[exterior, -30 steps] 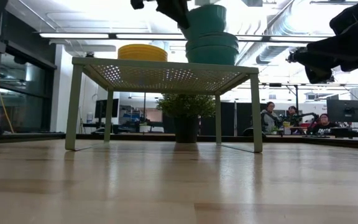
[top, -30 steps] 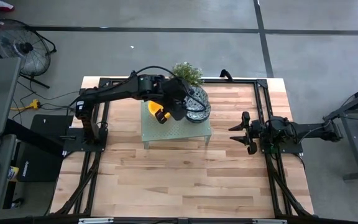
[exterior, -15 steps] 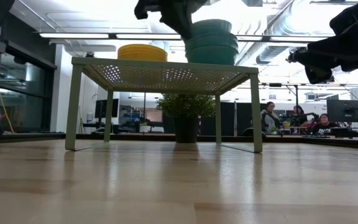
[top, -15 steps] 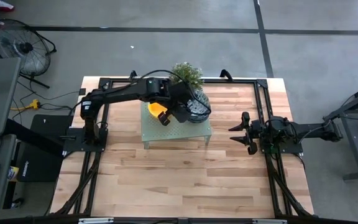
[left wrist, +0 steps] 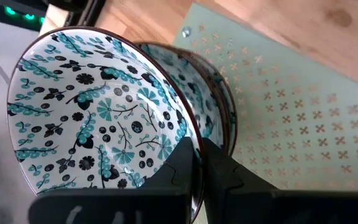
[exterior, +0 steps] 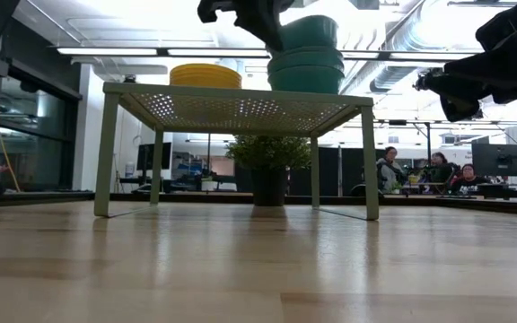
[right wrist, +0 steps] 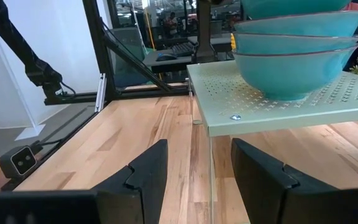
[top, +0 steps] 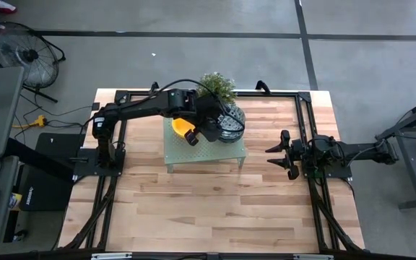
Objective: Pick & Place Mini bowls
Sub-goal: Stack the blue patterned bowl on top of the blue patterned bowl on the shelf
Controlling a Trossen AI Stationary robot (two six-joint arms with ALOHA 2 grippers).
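A pale green perforated stand (top: pixel 206 153) in the middle of the table carries a stack of yellow mini bowls (top: pixel 181 128) (exterior: pixel 205 75) and a stack of patterned mini bowls (top: pixel 231 127) (exterior: pixel 305 72), teal outside and white with blue-green pattern inside. My left gripper (top: pixel 209 128) (exterior: pixel 260 16) (left wrist: pixel 197 149) is over the stand, shut on one more patterned bowl (left wrist: pixel 98 118) (exterior: pixel 307 32) at the top of that stack (left wrist: pixel 219 106). My right gripper (top: pixel 284 153) (right wrist: pixel 194 165) waits open at the table's right side, level with the stand. My left gripper holds the patterned bowl by its rim (left wrist: pixel 190 134), one finger inside the bowl and one outside. The fingers come from above and from the table's left. The bowl is tilted and lowered into the top of the stack below it (exterior: pixel 305 59).
A small green potted plant (top: pixel 219 85) (exterior: pixel 267 152) stands just beyond the stand's far edge. Black frame rails (top: pixel 305 123) run along the table's sides. Bare wood (top: pixel 215 209) lies toward the near edge. People sit in the room behind (exterior: pixel 389 169).
My left gripper, holding the patterned bowl throughout, first lowered it onto the patterned stack while shifting slightly toward the table's right. Since then the bowl has stayed low and sits tilted in the top of the stack.
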